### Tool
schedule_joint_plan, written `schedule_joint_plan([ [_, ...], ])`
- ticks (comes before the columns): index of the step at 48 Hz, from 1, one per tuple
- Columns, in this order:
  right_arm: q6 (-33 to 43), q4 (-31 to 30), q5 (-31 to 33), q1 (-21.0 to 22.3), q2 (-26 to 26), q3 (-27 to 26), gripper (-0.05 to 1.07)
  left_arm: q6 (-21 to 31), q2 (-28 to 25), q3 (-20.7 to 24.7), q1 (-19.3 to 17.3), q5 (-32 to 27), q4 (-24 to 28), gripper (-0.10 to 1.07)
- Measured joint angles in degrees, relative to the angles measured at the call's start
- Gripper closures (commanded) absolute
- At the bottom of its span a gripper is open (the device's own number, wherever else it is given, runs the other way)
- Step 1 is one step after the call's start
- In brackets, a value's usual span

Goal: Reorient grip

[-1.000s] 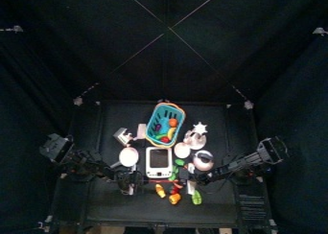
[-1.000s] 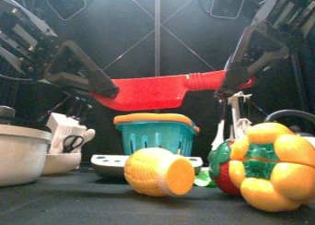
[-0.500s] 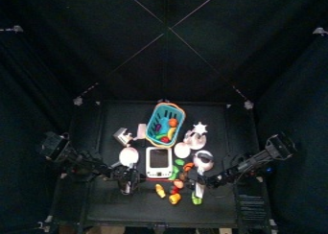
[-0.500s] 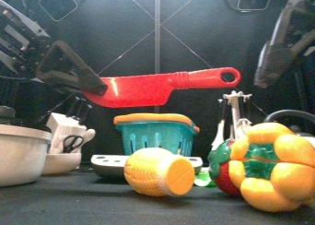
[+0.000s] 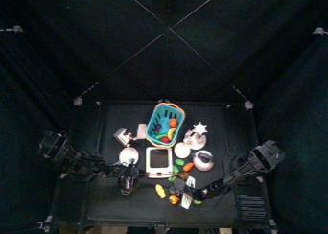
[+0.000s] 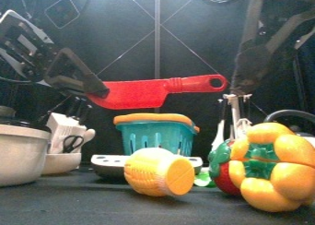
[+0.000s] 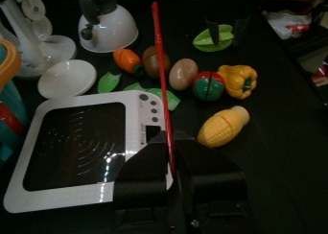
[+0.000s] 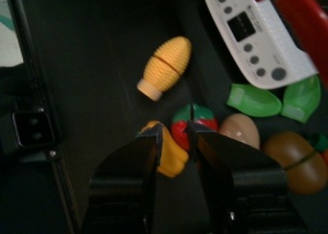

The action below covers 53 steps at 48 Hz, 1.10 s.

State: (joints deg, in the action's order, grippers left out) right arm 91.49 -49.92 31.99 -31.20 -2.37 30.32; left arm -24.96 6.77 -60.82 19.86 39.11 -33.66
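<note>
While toy corn (image 6: 160, 171) and a yellow pepper (image 6: 274, 167) crowd the front edge with the teal basket (image 6: 157, 134) behind, the red toy knife hangs above them, clamped at its blade end by the left gripper (image 6: 88, 82). Its handle points toward the right gripper (image 6: 246, 78), which hovers over the toy vegetables, jaws apart on nothing. Looks like a one-arm hold, the right gripper having let go.
</note>
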Motion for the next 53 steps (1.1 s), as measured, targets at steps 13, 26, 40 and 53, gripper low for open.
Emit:
schedule_joint_plan([
  [13,7.9,-0.4,4.4,-0.1,-9.6,-9.3,0.19,0.0,0.2,-0.1,-1.1,0.1,0.1,0.61],
  [26,13.5,0.7,12.4,-0.3,-17.1,-15.2,0.13,0.0,0.2,-0.1,-1.1,0.1,0.4,0.61],
  [40,14.8,2.3,14.4,-0.7,-20.4,-19.5,0.14,0.0,0.2,0.0,-1.1,0.1,0.9,0.61],
  [53,14.9,5.9,8.4,-0.5,-20.8,-19.2,0.20,0.0,0.2,0.0,-1.1,0.1,0.9,0.61],
])
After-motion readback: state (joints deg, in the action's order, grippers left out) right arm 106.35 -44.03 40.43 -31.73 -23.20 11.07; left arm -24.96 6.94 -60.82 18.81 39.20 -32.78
